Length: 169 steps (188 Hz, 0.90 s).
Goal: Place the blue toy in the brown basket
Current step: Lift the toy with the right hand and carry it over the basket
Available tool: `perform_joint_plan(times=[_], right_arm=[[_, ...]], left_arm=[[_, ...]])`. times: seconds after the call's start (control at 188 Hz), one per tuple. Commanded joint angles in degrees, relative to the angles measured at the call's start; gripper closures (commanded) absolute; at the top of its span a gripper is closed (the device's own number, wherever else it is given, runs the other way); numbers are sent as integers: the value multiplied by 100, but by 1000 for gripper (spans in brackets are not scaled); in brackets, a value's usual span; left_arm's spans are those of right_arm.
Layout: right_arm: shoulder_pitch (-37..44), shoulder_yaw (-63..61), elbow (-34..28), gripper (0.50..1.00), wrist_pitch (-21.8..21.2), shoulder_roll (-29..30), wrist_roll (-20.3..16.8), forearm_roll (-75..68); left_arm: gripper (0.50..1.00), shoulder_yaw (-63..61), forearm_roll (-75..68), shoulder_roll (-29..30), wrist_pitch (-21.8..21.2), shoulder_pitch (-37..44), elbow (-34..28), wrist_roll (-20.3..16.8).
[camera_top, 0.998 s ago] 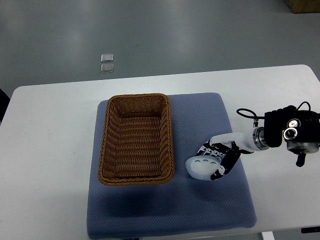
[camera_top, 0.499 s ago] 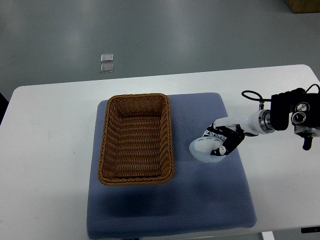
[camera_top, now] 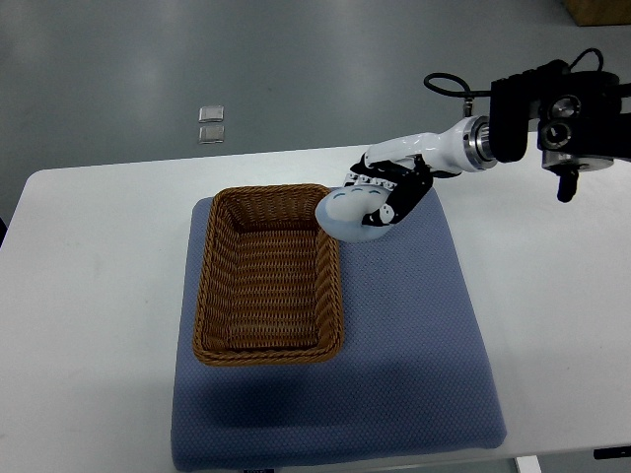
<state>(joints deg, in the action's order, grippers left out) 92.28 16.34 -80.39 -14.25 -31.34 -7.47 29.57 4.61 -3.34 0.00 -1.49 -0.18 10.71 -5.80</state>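
The right hand [camera_top: 386,189] comes in from the right edge of the top view, with its white forearm stretched toward the left. Its fingers [camera_top: 370,181] are closed around the blue toy [camera_top: 351,214], a pale blue rounded thing, and they grip it from the upper right side. The toy is lifted above the table [camera_top: 89,296] and it sits over the far right corner of the brown basket [camera_top: 268,276], so that it covers a small part of the basket rim there. I cannot tell how high it is above the rim.

The basket is woven, rectangular, and it stands upright on the left half of a blue-grey mat [camera_top: 414,345]. Inside the basket nothing else is visible. The mat lies flat on the white table and its right half is bare. The black wrist unit [camera_top: 552,108] of the right arm, with a dark cable looping over it, is at the upper right, over the far edge of the table.

On the grey floor [camera_top: 296,59] behind the table there are two small light squares [camera_top: 211,124], one just behind the other. The left arm does not appear in the view.
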Motion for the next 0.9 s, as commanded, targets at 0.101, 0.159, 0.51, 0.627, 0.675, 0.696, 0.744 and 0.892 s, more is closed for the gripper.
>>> perform_joint_plan(times=[0.101,0.159,0.51,0.627,0.675,0.696,0.744,0.892], right_arm=[[106,27,867,891,45,1217,0,-101],[106,36,1104,889,53,1542,0,-101],[-307,229,2326,881,229,2931,-9,4],[-571,361,2581,875,326,3134,-9,163],[-668,361,2651,875,361,3134,0,233],[-703,361,2677,873,379,3134,0,242],[-773,361,2730,871,387,3134,0,251],[-958,361,2924,854,405,3134,0,286]], left_arm=[[500,14,0,0,0,1,1,0],[500,14,0,0,0,1,1,0],[500,40,0,0,0,1,1,0],[500,40,0,0,0,1,1,0],[500,40,0,0,0,1,1,0],[500,40,0,0,0,1,1,0],[500,40,0,0,0,1,1,0],[500,40,0,0,0,1,-7,0]])
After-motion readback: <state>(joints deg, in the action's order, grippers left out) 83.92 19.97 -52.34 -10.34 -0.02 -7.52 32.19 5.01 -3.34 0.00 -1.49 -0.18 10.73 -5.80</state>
